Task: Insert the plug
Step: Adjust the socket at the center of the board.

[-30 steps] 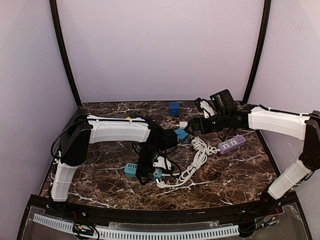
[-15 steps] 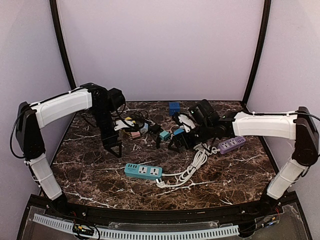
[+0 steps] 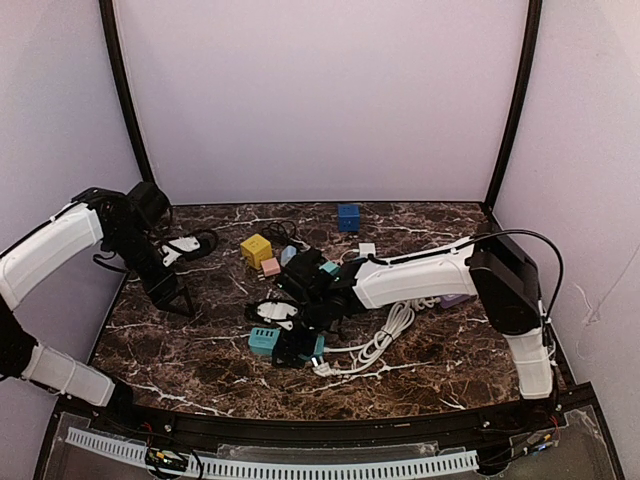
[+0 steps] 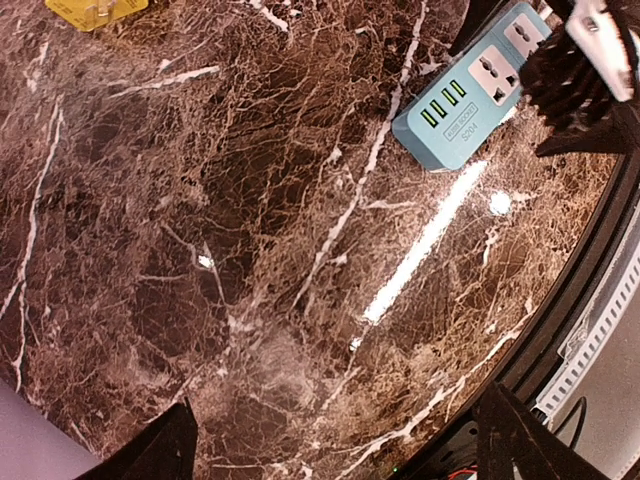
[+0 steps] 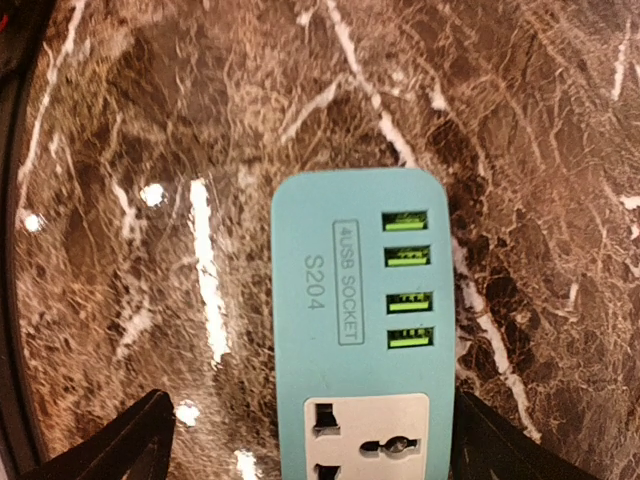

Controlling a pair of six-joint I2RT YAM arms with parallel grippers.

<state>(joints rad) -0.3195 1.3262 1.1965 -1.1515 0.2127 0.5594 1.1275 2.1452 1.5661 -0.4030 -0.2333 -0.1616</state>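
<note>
**Fig. 1.** The arms have exchanged places over the teal power strip [image 5: 350, 330]; no plug is in hand.

Within 1 second the left gripper [image 4: 337, 405] has left the strip and drawn back to the left side of the table [image 3: 200, 350], its fingers spread wide and empty. The right gripper [image 3: 290, 335] has crossed from the far right to come down astride the strip, also spread wide but closing, with the strip's body between its fingers. The strip has not shifted: it lies flat near the front centre, its white cable [image 3: 385, 335] coiled to its right. Insertion therefore appears not yet begun. A plug must probably be fetched first, perhaps the small teal adapter [image 3: 328, 268] beside the right forearm. The strip shows 4 green USB ports, an "S204" label and an unoccupied universal socket.
</note>
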